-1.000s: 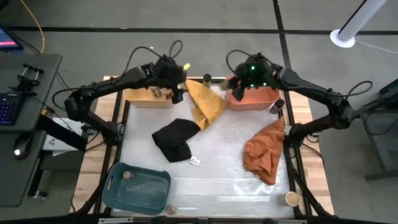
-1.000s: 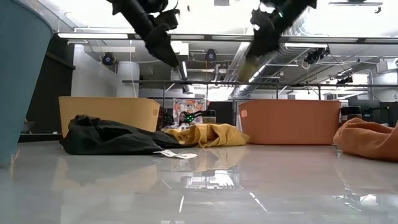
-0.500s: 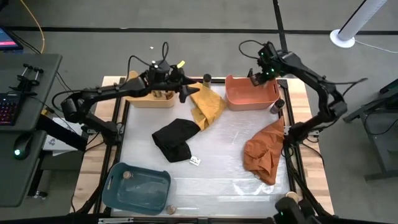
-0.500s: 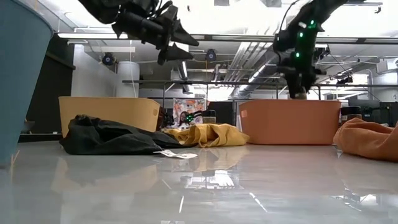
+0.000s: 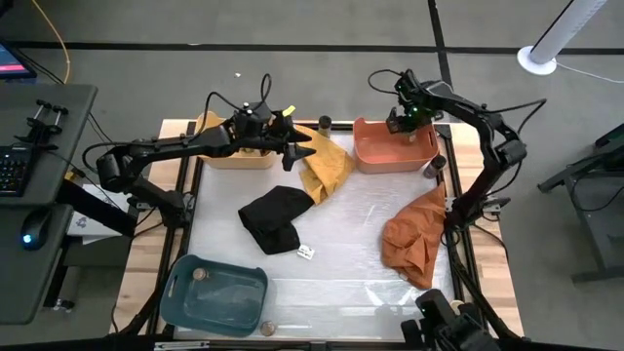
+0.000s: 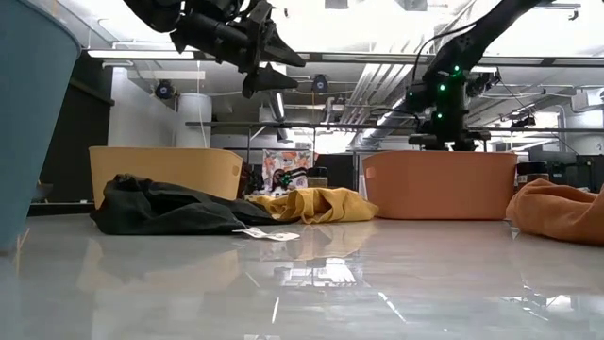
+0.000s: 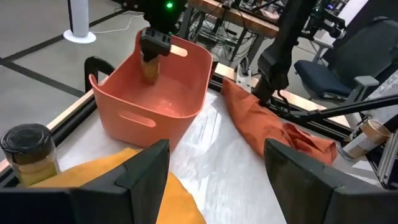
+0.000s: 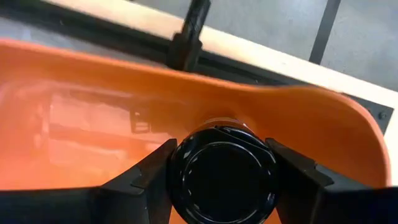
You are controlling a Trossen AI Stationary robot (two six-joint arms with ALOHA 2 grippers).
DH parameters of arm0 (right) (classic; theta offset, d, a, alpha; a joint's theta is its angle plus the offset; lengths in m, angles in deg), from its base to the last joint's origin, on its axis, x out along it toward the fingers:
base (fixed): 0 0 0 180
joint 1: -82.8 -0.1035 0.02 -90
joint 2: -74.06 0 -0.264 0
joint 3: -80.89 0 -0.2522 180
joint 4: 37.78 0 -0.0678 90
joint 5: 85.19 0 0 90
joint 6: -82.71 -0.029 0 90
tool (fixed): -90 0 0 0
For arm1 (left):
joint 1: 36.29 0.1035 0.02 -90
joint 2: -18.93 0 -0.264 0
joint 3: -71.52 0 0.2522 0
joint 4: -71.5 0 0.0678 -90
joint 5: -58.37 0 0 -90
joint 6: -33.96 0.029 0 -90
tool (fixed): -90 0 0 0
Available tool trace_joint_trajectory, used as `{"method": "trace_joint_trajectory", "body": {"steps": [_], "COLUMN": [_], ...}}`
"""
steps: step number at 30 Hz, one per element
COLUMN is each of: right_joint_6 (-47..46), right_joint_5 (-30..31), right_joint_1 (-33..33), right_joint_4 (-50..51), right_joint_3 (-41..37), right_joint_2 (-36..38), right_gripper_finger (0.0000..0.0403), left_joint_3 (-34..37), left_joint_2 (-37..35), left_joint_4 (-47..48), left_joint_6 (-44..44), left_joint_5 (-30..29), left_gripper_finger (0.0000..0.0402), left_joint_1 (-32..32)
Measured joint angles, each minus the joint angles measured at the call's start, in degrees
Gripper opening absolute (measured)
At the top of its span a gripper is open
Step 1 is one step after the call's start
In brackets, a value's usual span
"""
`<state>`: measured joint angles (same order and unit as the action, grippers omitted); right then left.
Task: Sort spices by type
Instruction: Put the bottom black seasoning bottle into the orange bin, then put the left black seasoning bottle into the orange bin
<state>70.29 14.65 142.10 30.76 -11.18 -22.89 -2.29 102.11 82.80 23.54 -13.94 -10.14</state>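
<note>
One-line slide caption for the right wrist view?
Right gripper holds a black-lidded spice jar over the orange bin.

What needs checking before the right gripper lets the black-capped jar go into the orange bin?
1. Grip: right gripper closed on the black-capped spice jar, one finger on each side: ok.
2. Position: jar hangs over the orange plastic bin, inside its rim: ok.
3. Drop height: jar base sits above the bin floor; gap to floor: cannot tell.
4. Landing spot: bin floor shown under the jar looks bare: ok.
5. Left gripper open, empty, over the yellow cloth, clear of the bin: ok.
6. Another black-lidded jar stands outside the bin, unsorted: not ok.
</note>
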Motion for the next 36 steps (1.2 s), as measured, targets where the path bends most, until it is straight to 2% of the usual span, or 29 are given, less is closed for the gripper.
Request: {"method": "trace_joint_trajectory", "body": {"steps": [4,12,17,20,26,36], "right_joint_6": [-1.54,-2.27,-3.67,-3.86,-2.68,-2.68], "right_joint_5": [0.11,0.16,0.85,2.15,2.18,2.08], "right_joint_1": [-0.08,0.22,0.38,0.4,0.42,2.04], "right_joint_4": [-1.88,0.64,1.28,0.88,-0.49,-2.88], "right_joint_3": [0.0,0.0,0.0,0.0,0.0,0.0], "right_joint_2": [-0.21,-0.21,-0.21,-0.21,0.73,8.03], "right_gripper_finger": [0.0202,0.0202,0.0273,0.0296,0.0301,0.0303], "left_joint_3": [0.0,0.0,0.0,0.0,0.0,0.0], "left_joint_2": [0.0,0.0,0.0,0.0,0.0,0.0], "left_joint_4": [0.0,0.04,0.03,0.04,0.07,0.11], "left_joint_6": [0.01,1.39,2.58,2.58,2.5,2.08], "left_joint_5": [-0.02,-0.11,-0.11,-0.11,-0.11,-0.09], "left_gripper_finger": [0.0246,0.0246,0.0246,0.0246,0.0246,0.0246], "left_joint_1": [0.0,0.04,0.07,0.07,0.07,0.07]}}
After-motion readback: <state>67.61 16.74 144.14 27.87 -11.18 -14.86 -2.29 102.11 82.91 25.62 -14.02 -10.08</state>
